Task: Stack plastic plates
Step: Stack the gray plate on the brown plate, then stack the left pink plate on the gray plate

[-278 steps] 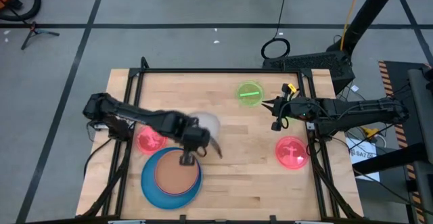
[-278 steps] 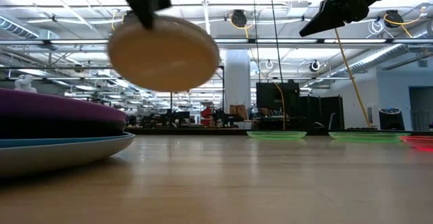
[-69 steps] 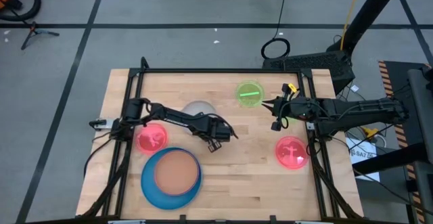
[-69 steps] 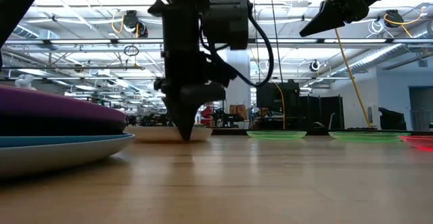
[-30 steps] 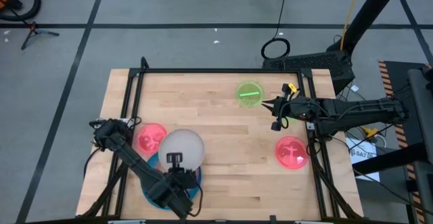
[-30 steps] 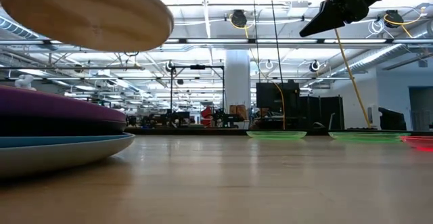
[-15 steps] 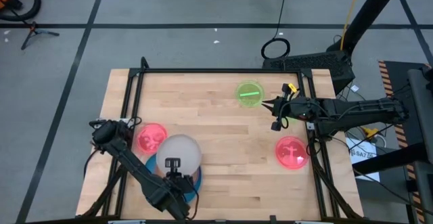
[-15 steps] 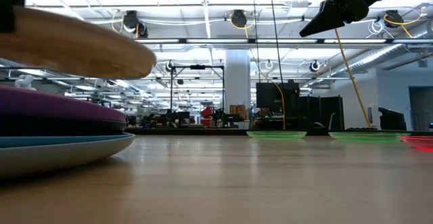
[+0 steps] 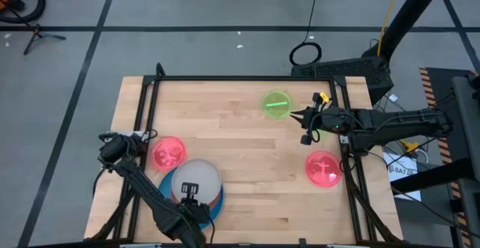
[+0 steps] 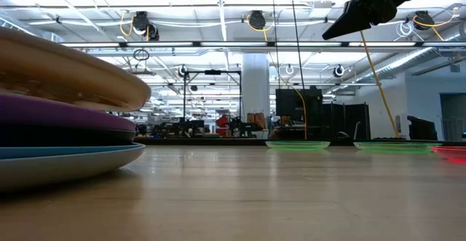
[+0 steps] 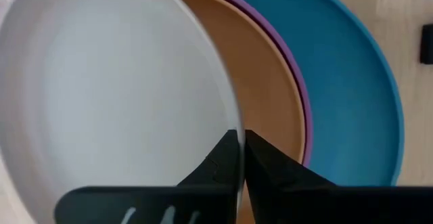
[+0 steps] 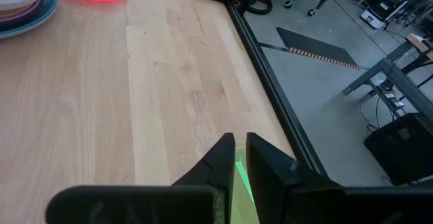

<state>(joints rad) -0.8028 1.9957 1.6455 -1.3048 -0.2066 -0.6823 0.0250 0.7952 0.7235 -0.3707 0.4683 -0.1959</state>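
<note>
My left gripper is shut on a whitish plate over the stack at the table's near left. The stack is an orange-brown plate on a purple one on a large blue one. In the low view the whitish plate sits tilted just above the purple plate; I cannot tell whether they touch. My right gripper is shut and empty, high above the table beside a neon green plate. My left gripper pinches the whitish plate's rim at its near edge, one finger on the inner side and one on the outer side. The fingers come from above, slanting in from the table's near side. The plate is tilted over the stack.
A translucent pink plate lies left of the stack, another at the right edge. Bare wood fills the table's middle. A black frame rims the table.
My left gripper has gone down and a little toward the near edge with the whitish plate. The plate has dropped from well above the stack to just over the purple plate, tilted. The right arm has kept still.
</note>
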